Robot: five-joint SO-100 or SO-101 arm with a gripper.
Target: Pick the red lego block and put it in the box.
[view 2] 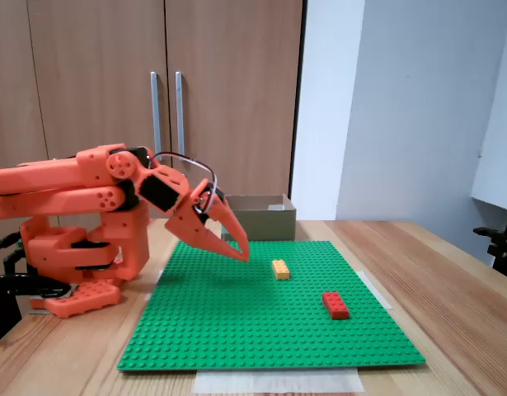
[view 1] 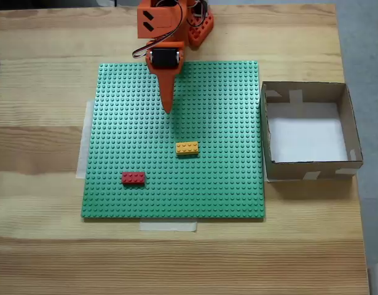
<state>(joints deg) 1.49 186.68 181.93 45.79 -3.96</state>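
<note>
The red lego block (view 1: 133, 178) lies flat on the green studded baseplate (view 1: 225, 184) near its front left in a fixed view, and toward the front right (view 2: 336, 304) in the other. My orange gripper (view 1: 168, 109) hangs over the plate's back part, pointing down and forward, with its fingers closed to a single tip and nothing between them. From the side, the gripper (view 2: 243, 254) hovers a little above the studs, well apart from the red block. The box (view 1: 308, 132) stands open beside the plate's right edge, its white bottom bare; the box (view 2: 257, 216) also shows behind the gripper.
A yellow-orange brick (view 1: 187, 148) lies near the plate's middle, between the gripper tip and the red block; it appears again as the yellow-orange brick (view 2: 280, 269). The arm's base (view 2: 80, 264) sits behind the plate. Pale tape (view 1: 168, 226) holds the plate to the wooden table.
</note>
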